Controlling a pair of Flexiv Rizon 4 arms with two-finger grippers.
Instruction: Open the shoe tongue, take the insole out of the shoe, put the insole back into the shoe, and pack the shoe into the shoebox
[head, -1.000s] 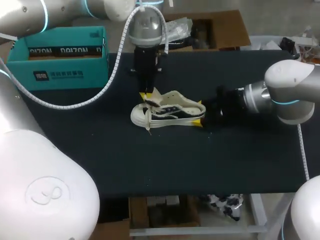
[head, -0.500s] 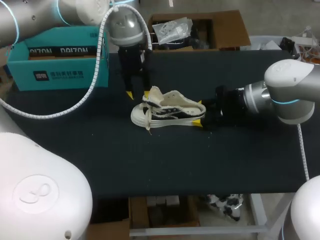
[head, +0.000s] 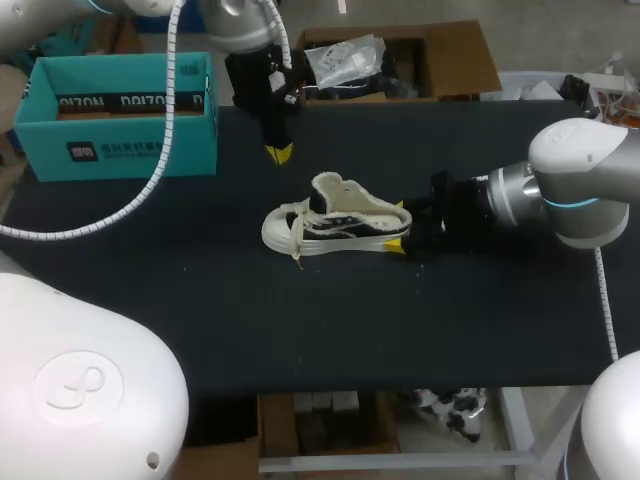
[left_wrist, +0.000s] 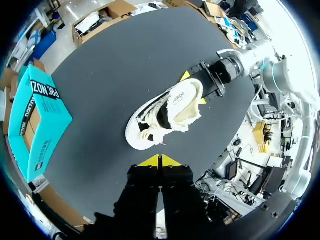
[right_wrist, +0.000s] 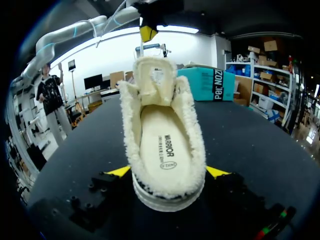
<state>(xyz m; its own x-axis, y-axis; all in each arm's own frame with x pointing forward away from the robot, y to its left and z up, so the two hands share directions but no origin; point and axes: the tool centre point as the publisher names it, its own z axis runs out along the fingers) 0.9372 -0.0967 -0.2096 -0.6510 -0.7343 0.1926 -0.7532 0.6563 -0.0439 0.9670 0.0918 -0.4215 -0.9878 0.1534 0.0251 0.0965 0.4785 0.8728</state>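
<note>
Currently right pincer (right_wrist: 168, 172) grips the shoe (head: 335, 222) heel; left pincer (left_wrist: 160, 161), closed empty, stands clear of it. Unheld, the tongue (right_wrist: 152, 75) may fall over the insole (right_wrist: 162, 145).

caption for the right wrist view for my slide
Right gripper shut on the heel of the shoe, tongue up, insole inside.

From here I see a black matte tabletop (head: 250, 330) spanning most of the head cam, front edge running straight across, w/ a white frame leg (head: 516, 422) under its front right corner, surface evenly lit corner to corner.
</note>
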